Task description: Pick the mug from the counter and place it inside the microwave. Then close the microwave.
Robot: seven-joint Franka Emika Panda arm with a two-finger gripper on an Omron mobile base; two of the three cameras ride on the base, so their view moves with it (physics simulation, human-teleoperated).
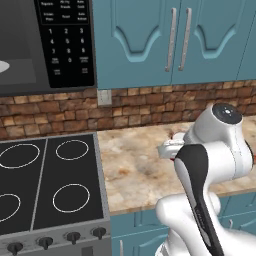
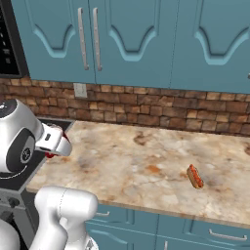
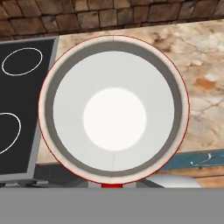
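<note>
The mug (image 3: 114, 118) is seen from straight above in the hand view, with a white inside and a thin red rim. My gripper (image 1: 169, 150) is shut on the mug and holds it above the left end of the counter (image 2: 146, 161), close to the stovetop edge. Most of the mug is hidden behind my white hand, and slivers of its red wall (image 2: 67, 144) show beside it. The microwave (image 1: 65, 45) hangs at the upper left, its cavity open and part of the white plate (image 1: 5, 66) showing inside. Its door is out of view.
A black stovetop (image 1: 50, 180) with white rings lies left of the counter, below the microwave. A hotdog-like item (image 2: 195, 176) lies on the counter to the right. Teal wall cabinets (image 2: 122, 39) and a brick backsplash (image 1: 150, 107) stand behind.
</note>
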